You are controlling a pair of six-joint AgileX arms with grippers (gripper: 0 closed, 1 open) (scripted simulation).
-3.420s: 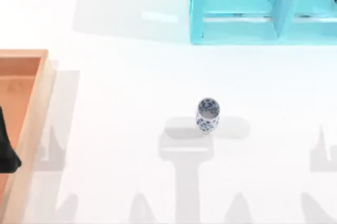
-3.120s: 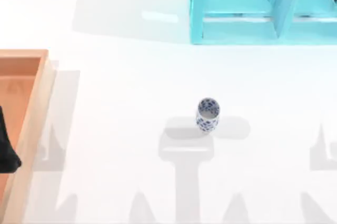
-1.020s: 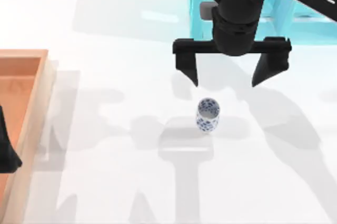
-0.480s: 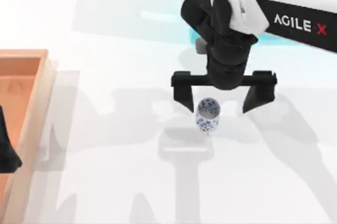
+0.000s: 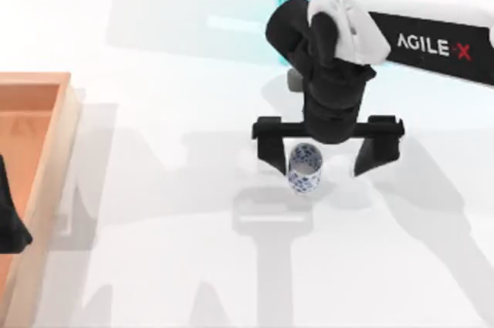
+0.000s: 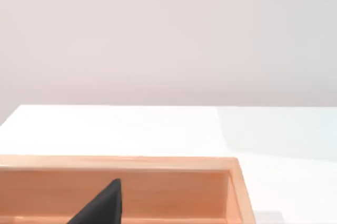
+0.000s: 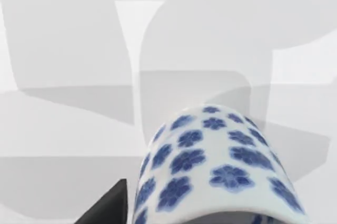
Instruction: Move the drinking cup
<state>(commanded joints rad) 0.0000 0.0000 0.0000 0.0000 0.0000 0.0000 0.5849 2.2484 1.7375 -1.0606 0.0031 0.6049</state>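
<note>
- Half a second on, your right gripper (image 5: 321, 160) has dropped a little lower around the cup (image 5: 305, 169); the cup itself has not shifted.
- The cup stands upright near the table's (image 5: 170, 112) middle, between fingers spread wide, the one at its 9 o'clock just beside it, the other clear at 3 o'clock.
- Off-centre as it is, closing now risks the near finger (image 5: 269, 145) nudging the cup first and tipping or sliding it.
- In the right wrist view, the cup (image 7: 210, 171) looms close, a finger tip (image 7: 108, 205) beside it.
- Your left gripper (image 5: 11, 220) sits parked over the wooden tray (image 5: 54, 150) at 9 o'clock; you cannot tell its spread.
</note>
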